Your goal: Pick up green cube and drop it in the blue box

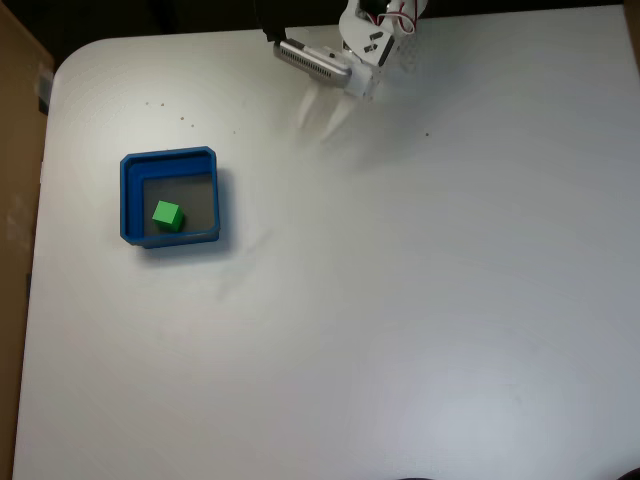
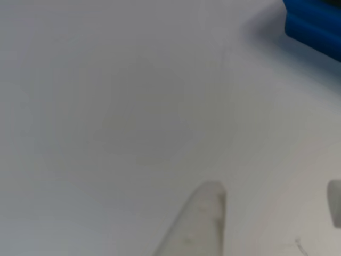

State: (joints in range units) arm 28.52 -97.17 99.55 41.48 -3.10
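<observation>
The green cube (image 1: 167, 215) rests on the grey floor inside the blue box (image 1: 131, 200), near its left wall in the fixed view. A corner of the blue box (image 2: 314, 24) also shows at the top right of the other view. My gripper (image 1: 320, 118) hangs at the table's far edge, well to the right of the box, open with nothing between its two white fingers. In the other view the gripper (image 2: 274, 197) shows as one finger (image 2: 200, 224) at the bottom and the tip of the second at the right edge, spread apart.
The white table (image 1: 400, 300) stretches wide to the right and front of the box. A brown board (image 1: 15, 150) runs along the left side. A few small dark specks dot the table near the box.
</observation>
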